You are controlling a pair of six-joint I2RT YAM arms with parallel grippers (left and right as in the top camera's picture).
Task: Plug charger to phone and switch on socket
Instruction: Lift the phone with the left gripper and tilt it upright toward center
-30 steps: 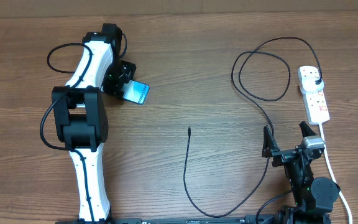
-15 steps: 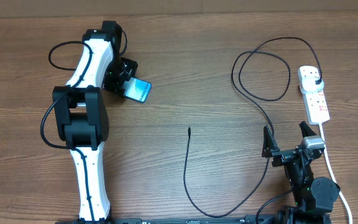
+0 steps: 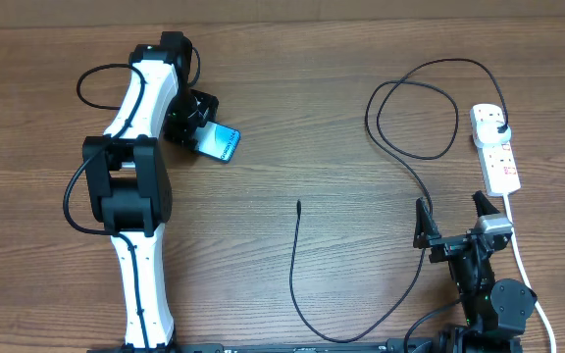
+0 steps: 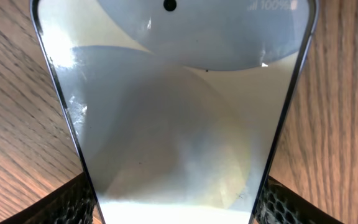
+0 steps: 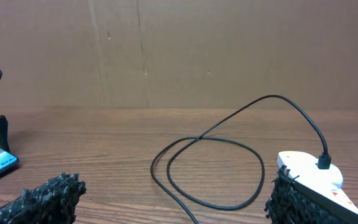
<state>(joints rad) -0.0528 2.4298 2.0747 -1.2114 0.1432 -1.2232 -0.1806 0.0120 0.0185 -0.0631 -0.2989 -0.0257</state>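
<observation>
Wooden desk (image 3: 292, 98), loose charger, phone gripped far left
Nearest us, the right hand (image 3: 451, 214) stands spread and empty, the charger (image 3: 295, 250) curling beside it, its tip free mid-desk; beyond, its plug sits in the socket (image 3: 495, 149). Far left, our left hand (image 3: 204, 135) pinches the phone (image 3: 222, 146) by its edges.

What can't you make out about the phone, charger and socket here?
The phone's lower end: cut off by the frame's bottom edge in the left wrist view; too small overhead to make out its port.
The socket's switches: too small overhead to tell on or off; partly hidden behind the right gripper in the right wrist view.
The charger's tip: too small overhead to tell its shape.
</observation>
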